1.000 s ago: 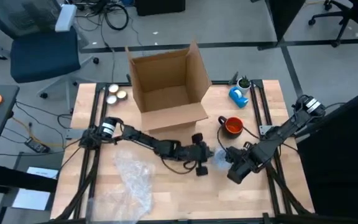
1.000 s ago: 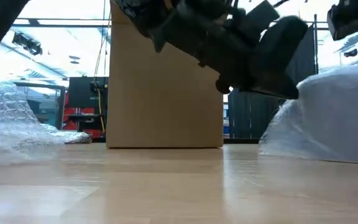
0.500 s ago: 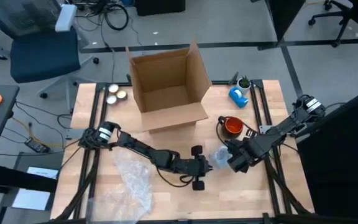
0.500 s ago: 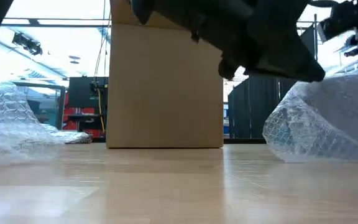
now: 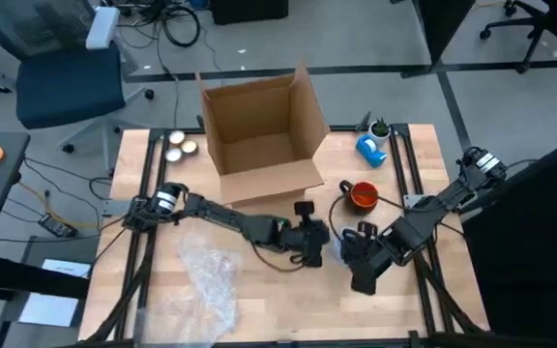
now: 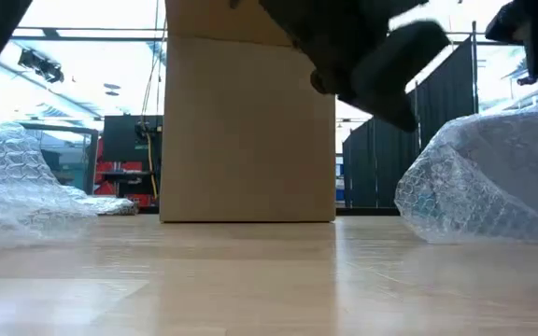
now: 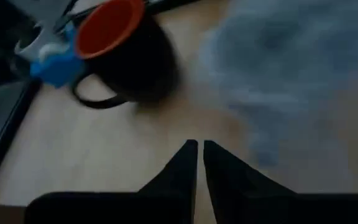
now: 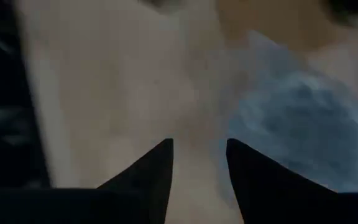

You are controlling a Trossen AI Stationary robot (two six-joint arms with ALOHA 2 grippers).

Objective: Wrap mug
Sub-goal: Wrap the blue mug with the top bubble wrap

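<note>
The mug [image 5: 362, 196] is black outside and orange inside. It stands upright on its base at the table's right and also shows in the left wrist view [image 7: 122, 57]. A small crumpled piece of bubble wrap [image 5: 334, 249] lies on the table just in front of it, between my two grippers. It appears too in the low view [image 6: 486, 187] and the right wrist view [image 8: 297, 130]. My left gripper [image 7: 197, 151] is shut, pointing toward the mug with nothing between its fingers. My right gripper [image 8: 199, 157] hovers open beside the wrap, touching nothing.
An open cardboard box [image 5: 262, 130] stands at the far middle. A blue tape dispenser [image 5: 371, 149] sits at the far right and three round tins [image 5: 181, 145] at the far left. A large sheet of bubble wrap [image 5: 209, 282] lies at the near left.
My left gripper has dipped toward the near edge, then come back toward the box. My right gripper has moved in toward the small wrap and the mug, then drawn back toward the near edge. The small wrap has bunched up higher and stays on the table.
</note>
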